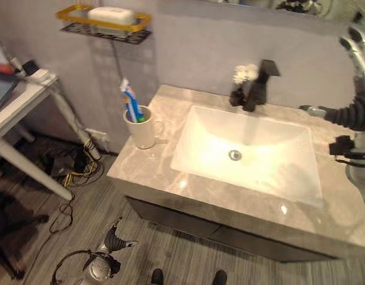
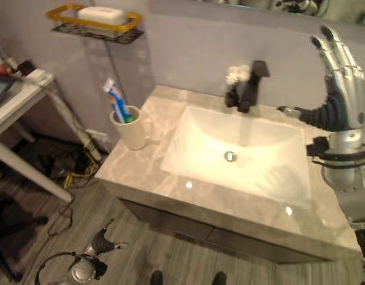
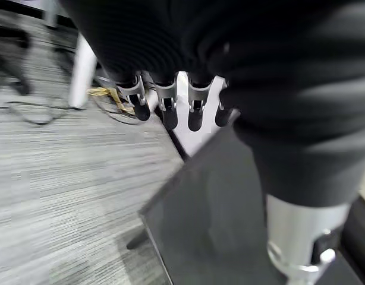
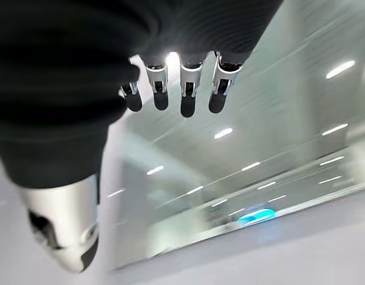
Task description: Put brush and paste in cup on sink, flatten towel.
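White cup [image 1: 142, 127] stands on the grey stone counter [image 1: 141, 172], just left of the sink [image 1: 248, 151]; a blue brush [image 1: 130, 102] and paste [image 1: 140, 118] stick up inside it; a black tap [image 1: 258, 83] sits behind the sink; the right hand [image 2: 339, 74] is held up high on the right, fingers straight, holding nothing; the left hand [image 3: 170, 101] hangs low over the floor, fingers loose, holding nothing.
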Motion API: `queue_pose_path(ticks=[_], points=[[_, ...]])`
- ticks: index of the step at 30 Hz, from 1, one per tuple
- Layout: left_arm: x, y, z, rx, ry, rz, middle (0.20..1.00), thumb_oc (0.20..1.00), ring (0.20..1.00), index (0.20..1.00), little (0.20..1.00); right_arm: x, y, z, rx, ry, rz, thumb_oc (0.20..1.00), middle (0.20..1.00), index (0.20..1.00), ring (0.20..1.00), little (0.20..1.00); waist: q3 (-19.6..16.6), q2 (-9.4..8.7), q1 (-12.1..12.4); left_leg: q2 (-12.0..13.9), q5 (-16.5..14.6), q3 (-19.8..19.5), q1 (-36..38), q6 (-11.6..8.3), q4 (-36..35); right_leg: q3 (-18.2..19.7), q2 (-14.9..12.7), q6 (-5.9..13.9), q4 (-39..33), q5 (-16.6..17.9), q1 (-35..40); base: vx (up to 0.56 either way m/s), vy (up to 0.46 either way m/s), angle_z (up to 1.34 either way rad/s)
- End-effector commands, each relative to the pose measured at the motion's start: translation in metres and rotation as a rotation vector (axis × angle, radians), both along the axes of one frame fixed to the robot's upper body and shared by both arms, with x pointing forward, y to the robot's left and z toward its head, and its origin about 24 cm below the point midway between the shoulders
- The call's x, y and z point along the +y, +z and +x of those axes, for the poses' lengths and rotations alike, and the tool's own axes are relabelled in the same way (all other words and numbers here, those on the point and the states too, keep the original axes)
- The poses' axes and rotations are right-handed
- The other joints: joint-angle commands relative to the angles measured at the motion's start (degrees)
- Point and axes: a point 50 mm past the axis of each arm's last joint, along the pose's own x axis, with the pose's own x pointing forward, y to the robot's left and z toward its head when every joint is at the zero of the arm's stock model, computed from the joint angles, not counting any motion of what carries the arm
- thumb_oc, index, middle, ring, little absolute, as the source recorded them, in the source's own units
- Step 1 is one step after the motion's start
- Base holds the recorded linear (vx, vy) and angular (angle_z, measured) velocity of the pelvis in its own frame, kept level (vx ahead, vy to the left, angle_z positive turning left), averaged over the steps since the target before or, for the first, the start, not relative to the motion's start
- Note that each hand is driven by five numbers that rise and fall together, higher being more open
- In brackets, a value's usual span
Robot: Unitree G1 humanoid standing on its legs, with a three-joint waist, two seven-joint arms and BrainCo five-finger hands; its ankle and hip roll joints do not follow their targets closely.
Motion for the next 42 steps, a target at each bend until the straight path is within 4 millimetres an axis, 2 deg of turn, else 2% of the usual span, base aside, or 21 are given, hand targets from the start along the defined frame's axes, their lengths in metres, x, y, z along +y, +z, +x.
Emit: queue_pose_path(ticks=[1, 7, 8, 11, 12, 13, 14, 16, 17, 19, 20, 22, 23, 25, 26, 27, 30, 33, 35, 36, 42], points=[[-0.001, 0.014, 0.017, -0.073, -0.085, 0.002, 1.0, 1.0, 1.0, 1.0, 1.0, -0.024, 0.01, -0.006, -0.134, -0.074, 0.169, 1.0, 1.0, 1.0, 1.0, 1.0, 0.0, -1.12, 0.9, 2.2, 2.1, 1.1, -1.9, -1.96, 0.0, 3.5, -2.4, 3.43, -0.1, 1.1, 5.2, -0.03, -0.03, -0.29], [-0.003, 0.016, 0.017, -0.079, -0.105, -0.012, 1.0, 1.0, 1.0, 1.0, 1.0, -0.072, -0.039, -0.027, 0.009, -0.35, 0.237, 1.0, 1.0, 1.0, 1.0, 1.0, -0.1, 1.25, -2.3, 3.3, 1.6, 4.3, -0.2, -2.03, 0.0, 7.4, -2.0, 3.14, -0.1, 0.4, 3.9, -0.02, -0.031, -0.27], [-0.004, 0.015, 0.016, -0.073, -0.103, -0.015, 1.0, 1.0, 1.0, 1.0, 1.0, -0.083, -0.056, -0.03, 0.054, -0.4, 0.302, 1.0, 1.0, 1.0, 1.0, 1.0, 0.0, 1.64, -2.9, 3.5, 1.1, 4.8, 0.5, -2.03, 0.0, 8.1, -1.8, 3.12, -0.1, 0.0, 4.0, -0.01, -0.042, -0.32], [-0.004, 0.015, 0.015, -0.068, -0.096, -0.02, 1.0, 1.0, 1.0, 1.0, 1.0, -0.093, -0.077, -0.037, 0.122, -0.46, 0.359, 1.0, 1.0, 1.0, 1.0, 1.0, 0.1, 1.93, -3.8, 3.8, 1.5, 5.6, 0.8, -1.9, 0.0, 9.1, -1.5, 2.74, -0.1, 0.4, 3.4, -0.01, -0.033, -0.38], [-0.002, 0.012, 0.013, -0.059, -0.067, -0.037, 1.0, 1.0, 1.0, 1.0, 1.0, -0.102, -0.104, -0.047, 0.215, -0.544, 0.4, 1.0, 1.0, 1.0, 1.0, 1.0, 0.0, 2.25, -4.7, 4.0, 1.5, 6.4, 1.4, -1.88, 0.0, 10.0, -1.1, 2.55, -0.1, 0.5, 3.2, 0.01, -0.066, -0.29], [-0.002, 0.012, 0.013, -0.058, -0.056, -0.047, 1.0, 1.0, 1.0, 1.0, 1.0, -0.107, -0.118, -0.052, 0.264, -0.582, 0.428, 1.0, 1.0, 1.0, 1.0, 1.0, 0.0, 2.32, -4.8, 4.2, 1.4, 6.7, 1.6, -1.88, 0.0, 10.3, -1.0, 2.46, -0.1, 0.5, 3.2, 0.01, -0.087, -0.24], [-0.002, 0.011, 0.012, -0.059, -0.042, -0.062, 1.0, 1.0, 1.0, 1.0, 1.0, -0.118, -0.158, -0.066, 0.402, -0.68, 0.524, 1.0, 1.0, 1.0, 1.0, 1.0, 0.1, 2.46, -4.8, 4.4, 1.5, 7.0, 1.9, -1.9, 0.0, 10.9, -0.7, 2.22, -0.1, 0.4, 3.3, -0.01, -0.061, -0.27], [-0.001, 0.013, 0.013, -0.062, -0.042, -0.069, 1.0, 1.0, 1.0, 1.0, 1.0, -0.122, -0.187, -0.077, 0.539, -0.747, 0.553, 1.0, 1.0, 1.0, 1.0, 1.0, 0.2, 2.6, -4.8, 4.5, 1.7, 7.0, 2.1, -1.99, 0.0, 10.8, -0.5, 2.07, -0.1, 0.4, 3.5, -0.02, -0.049, -0.17], [0.0, 0.016, 0.011, -0.035, -0.082, -0.095, 1.0, 1.0, 1.0, 1.0, 1.0, -0.131, -0.206, -0.088, 0.738, -0.837, 0.452, 1.0, 1.0, 1.0, 1.0, 1.0, 0.4, 2.88, -4.7, 4.6, 1.7, 6.8, 2.2, -2.07, 0.0, 10.7, -0.4, 1.99, -0.1, 0.3, 3.7, -0.01, -0.042, -0.01], [0.002, 0.015, 0.003, 0.023, -0.131, -0.11, 1.0, 1.0, 1.0, 1.0, 1.0, -0.136, -0.236, -0.104, 0.928, -0.896, 0.516, 1.0, 1.0, 1.0, 1.0, 1.0, 0.4, 3.39, -4.4, 4.6, 1.9, 6.6, 2.2, -2.14, 0.0, 10.3, -0.3, 1.94, -0.1, 0.4, 3.8, -0.02, -0.027, 0.02], [0.002, 0.016, 0.0, 0.048, -0.168, -0.111, 1.0, 1.0, 1.0, 1.0, 1.0, -0.132, -0.255, -0.11, 1.017, -0.894, 0.608, 1.0, 1.0, 1.0, 1.0, 1.0, 0.4, 3.64, -4.1, 4.7, 1.6, 6.5, 2.5, -2.22, 0.0, 10.1, -0.2, 1.99, -0.1, 0.0, 4.2, -0.04, -0.013, 0.03], [0.012, 0.015, -0.01, 0.106, -0.188, -0.093, 1.0, 1.0, 1.0, 1.0, 1.0, -0.121, -0.274, -0.106, 1.134, -0.832, 0.669, 1.0, 1.0, 1.0, 1.0, 1.0, 0.4, 3.83, -3.8, 4.7, 2.0, 6.4, 2.3, -2.32, 0.0, 9.9, -0.1, 1.8, -0.1, 0.2, 4.1, -0.03, -0.009, 0.0], [0.021, 0.016, -0.019, 0.155, -0.206, -0.077, 1.0, 1.0, 1.0, 1.0, 1.0, -0.099, -0.303, -0.108, 1.36, -0.755, 0.664, 1.0, 1.0, 1.0, 1.0, 1.0, 0.5, 4.18, -2.7, 4.7, 2.2, 5.9, 2.4, -2.43, 0.0, 9.6, 0.1, 1.6, -0.1, -0.1, 4.5, -0.03, -0.028, 0.03], [0.027, 0.024, -0.023, 0.159, -0.219, -0.087, 1.0, 1.0, 1.0, 1.0, 1.0, -0.079, -0.324, -0.111, 1.492, -0.689, 0.675, 1.0, 1.0, 1.0, 1.0, 1.0, 0.6, 4.28, -2.1, 4.6, 2.6, 5.3, 2.2, -2.53, 0.0, 8.8, 0.2, 1.46, -0.1, -0.1, 5.0, -0.03, -0.029, 0.14], [0.031, 0.052, -0.022, 0.092, -0.247, -0.231, 1.0, 1.0, 1.0, 1.0, 1.0, -0.044, -0.348, -0.11, 1.632, -0.564, 0.691, 1.0, 1.0, 1.0, 1.0, 1.0, 0.7, 4.58, -1.1, 4.5, 2.9, 4.2, 1.9, -2.79, 0.0, 7.6, 0.2, 1.34, -0.1, -0.3, 5.8, -0.02, -0.019, 0.27], [0.033, 0.052, -0.027, 0.102, -0.201, -0.327, 1.0, 1.0, 1.0, 1.0, 1.0, -0.033, -0.354, -0.111, 1.682, -0.516, 0.697, 1.0, 1.0, 1.0, 1.0, 1.0, 0.8, 4.77, -0.7, 4.5, 2.9, 3.9, 2.0, -2.89, 0.0, 7.3, 0.3, 1.35, -0.1, -0.5, 6.1, -0.03, -0.013, 0.38], [0.03, 0.075, -0.022, 0.082, -0.262, -0.453, 1.0, 1.0, 1.0, 1.0, 1.0, -0.002, -0.372, -0.118, 1.767, -0.432, 0.743, 1.0, 1.0, 1.0, 1.0, 1.0, 0.3, 5.03, 0.1, 4.1, 3.4, 2.7, 1.3, -2.99, 0.0, 6.0, 0.2, 1.32, -0.1, -0.4, 6.5, -0.01, -0.001, 0.43], [0.023, 0.111, -0.013, 0.008, -0.367, -0.518, 1.0, 1.0, 1.0, 1.0, 1.0, 0.021, -0.381, -0.119, 1.885, -0.328, 0.527, 1.0, 1.0, 1.0, 1.0, 1.0, 0.1, 5.2, 1.3, 3.9, 3.3, 1.9, 1.5, -3.23, 0.0, 5.1, 0.2, 1.34, -0.1, -0.7, 7.2, 0.0, -0.009, 0.18], [0.024, 0.12, -0.012, -0.008, -0.378, -0.527, 1.0, 1.0, 1.0, 1.0, 1.0, 0.026, -0.382, -0.118, 1.894, -0.309, 0.484, 1.0, 1.0, 1.0, 1.0, 1.0, -0.2, 5.09, 1.3, 3.8, 3.7, 1.5, 1.0, -3.24, 0.0, 4.7, 0.1, 1.34, -0.1, -0.6, 7.1, -0.02, -0.012, 0.23], [0.022, 0.14, -0.007, -0.056, -0.428, -0.549, 1.0, 1.0, 1.0, 1.0, 1.0, 0.031, -0.382, -0.117, 1.891, -0.271, 0.418, 1.0, 1.0, 1.0, 1.0, 1.0, -0.2, 5.2, 1.8, 3.8, 3.9, 0.6, 0.6, -3.38, 0.0, 4.0, 0.1, 1.33, -0.1, -0.7, 7.3, -0.01, -0.01, 0.11], [0.019, 0.192, 0.002, -0.266, -0.488, -0.577, 1.0, 1.0, 1.0, 1.0, 1.0, 0.04, -0.372, -0.112, 1.721, -0.169, 0.609, 1.0, 1.0, 1.0, 1.0, 1.0, -0.4, 5.22, 1.9, 3.4, 4.3, -0.2, 0.2, -3.55, 0.0, 3.1, -0.1, 1.47, -0.1, -0.6, 7.7, 0.0, -0.004, 0.1]])
